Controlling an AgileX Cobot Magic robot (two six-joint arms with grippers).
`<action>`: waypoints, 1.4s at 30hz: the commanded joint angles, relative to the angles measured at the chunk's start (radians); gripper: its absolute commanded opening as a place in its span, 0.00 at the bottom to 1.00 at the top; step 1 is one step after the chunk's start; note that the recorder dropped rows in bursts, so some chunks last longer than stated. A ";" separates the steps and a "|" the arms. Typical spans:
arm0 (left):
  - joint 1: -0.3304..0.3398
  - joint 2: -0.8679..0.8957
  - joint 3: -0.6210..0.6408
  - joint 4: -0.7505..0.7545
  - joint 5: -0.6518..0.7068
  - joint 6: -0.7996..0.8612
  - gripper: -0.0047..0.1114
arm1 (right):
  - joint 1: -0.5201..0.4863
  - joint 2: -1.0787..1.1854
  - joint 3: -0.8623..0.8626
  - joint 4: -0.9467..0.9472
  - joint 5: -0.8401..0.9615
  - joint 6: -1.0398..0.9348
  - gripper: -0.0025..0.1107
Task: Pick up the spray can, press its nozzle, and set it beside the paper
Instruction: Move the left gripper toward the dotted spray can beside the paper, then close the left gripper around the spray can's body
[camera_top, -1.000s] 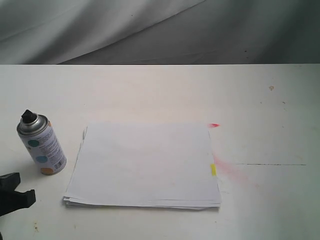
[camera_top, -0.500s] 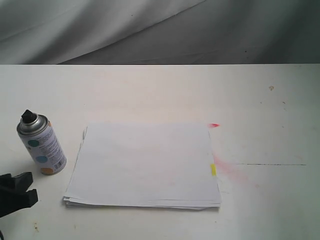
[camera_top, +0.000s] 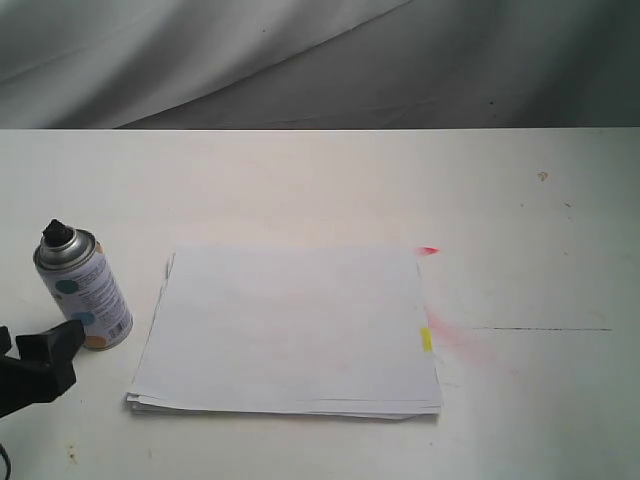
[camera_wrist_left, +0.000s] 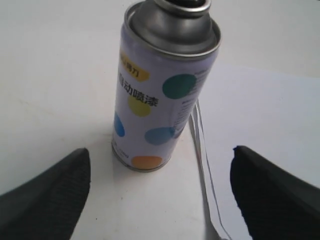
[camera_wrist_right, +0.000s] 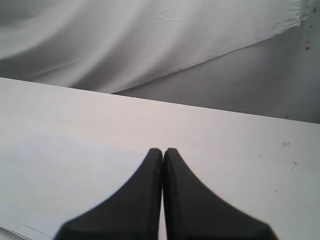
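**Left gripper (camera_wrist_left: 161, 152) nears the spray can (camera_top: 85, 290)**

Since half a second ago it has advanced toward the can, which stands upright on the table (camera_top: 300, 180) just beside the paper (camera_top: 290, 330) (black nozzle (camera_top: 56, 232) on top). Its fingers (camera_wrist_left: 50, 195) are spread wide, touching nothing. The right gripper (camera_wrist_right: 163, 155) has its fingers pressed together, empty.

The claw (camera_wrist_right: 163, 150) had its two dark fingers pressed together, tips touching. It hung above the white tabletop (camera_wrist_right: 240, 145), with the paper (camera_wrist_right: 60, 190) just beside it. Grey draped cloth (camera_wrist_right: 125, 40) hung behind the tabletop's far edge.
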 joint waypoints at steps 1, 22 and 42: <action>-0.006 0.001 0.002 0.004 -0.045 -0.002 0.67 | 0.001 -0.004 0.004 -0.009 0.003 0.002 0.02; -0.006 0.001 0.000 0.075 -0.099 0.022 0.66 | 0.001 -0.004 0.004 -0.009 0.003 0.002 0.02; -0.006 0.388 -0.047 0.064 -0.421 0.072 0.66 | 0.001 -0.004 0.004 -0.009 0.003 0.002 0.02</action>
